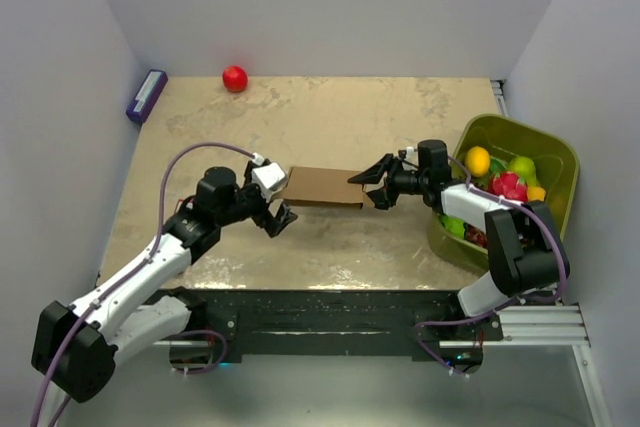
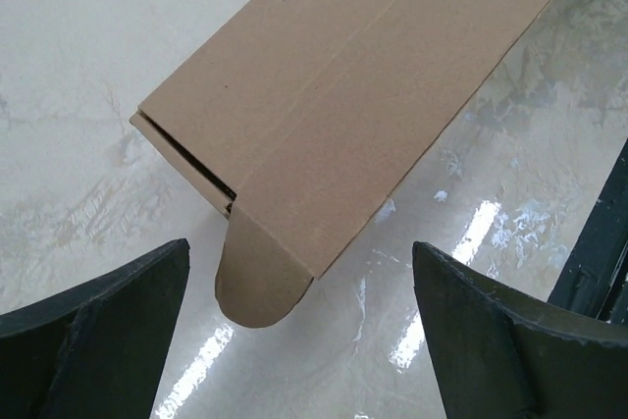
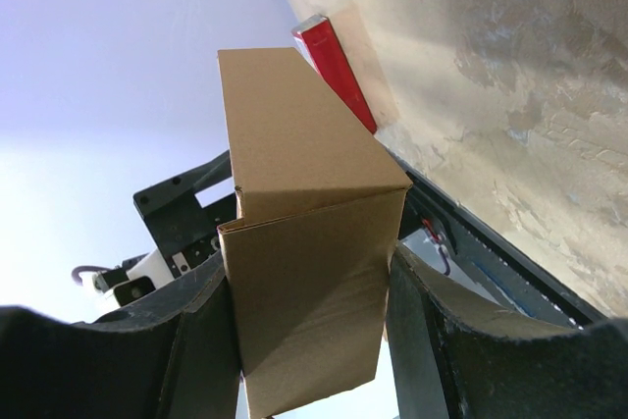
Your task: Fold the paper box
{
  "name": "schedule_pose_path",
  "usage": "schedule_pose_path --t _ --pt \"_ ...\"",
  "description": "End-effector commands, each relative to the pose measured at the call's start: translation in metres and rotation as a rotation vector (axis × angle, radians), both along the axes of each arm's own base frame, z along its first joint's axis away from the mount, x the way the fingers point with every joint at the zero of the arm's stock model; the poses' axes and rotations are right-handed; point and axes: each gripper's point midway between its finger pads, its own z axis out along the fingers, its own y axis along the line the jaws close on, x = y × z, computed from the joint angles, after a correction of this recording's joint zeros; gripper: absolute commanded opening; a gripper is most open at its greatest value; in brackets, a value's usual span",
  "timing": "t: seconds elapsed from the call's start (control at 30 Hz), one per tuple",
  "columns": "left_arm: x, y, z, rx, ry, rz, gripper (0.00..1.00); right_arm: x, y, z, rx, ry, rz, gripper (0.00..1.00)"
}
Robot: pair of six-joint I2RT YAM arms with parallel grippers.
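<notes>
Paper box [image 1: 325, 187] shows from above as a flat brown rectangle mid-table between the arms. The right gripper [image 1: 372, 187] is clamped on its right end, and the left gripper [image 1: 283, 202] is spread wide at its left end.

Left wrist: matte creased cardboard, end seam gaping, a rounded tab [image 2: 257, 282] untucked between parted fingers over the glossy table [image 2: 98, 193].

Right wrist: fingers pinch the folded sleeve, held well above the surface. Body formed; end closure remains.
</notes>
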Motion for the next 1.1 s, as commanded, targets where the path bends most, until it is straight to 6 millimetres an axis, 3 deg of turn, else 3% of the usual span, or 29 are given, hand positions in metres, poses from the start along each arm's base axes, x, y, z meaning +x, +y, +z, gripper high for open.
schedule_pose_path --t 0.0,0.17,0.33,0.5,0.63,0.87,0.93,1.07 --pt "0.012 -0.016 0.028 -0.058 -0.084 -0.045 0.97 -0.013 0.000 -0.015 0.029 0.091 0.022 0.00" --pt "0.013 -0.029 0.014 -0.060 0.003 -0.095 0.83 -0.020 -0.002 -0.021 0.023 0.110 0.022 0.00" --pt "0.013 -0.038 0.015 -0.093 0.018 -0.125 0.70 -0.028 -0.003 -0.028 0.015 0.130 0.022 0.00" --pt "0.009 -0.045 0.012 -0.130 0.059 -0.153 0.65 -0.033 -0.005 -0.035 -0.006 0.150 0.026 0.00" --pt "0.006 -0.050 0.007 -0.146 0.095 -0.169 0.49 -0.033 -0.004 -0.037 -0.009 0.151 0.030 0.00" --pt "-0.003 -0.058 0.003 -0.204 0.181 -0.194 0.32 -0.033 -0.005 -0.040 -0.019 0.148 0.037 0.01" --pt "-0.004 -0.058 0.001 -0.206 0.200 -0.193 0.21 -0.032 -0.004 -0.040 -0.025 0.131 0.043 0.03" --pt "-0.007 -0.060 -0.003 -0.207 0.228 -0.199 0.08 -0.027 -0.007 -0.041 -0.088 0.080 0.063 0.20"
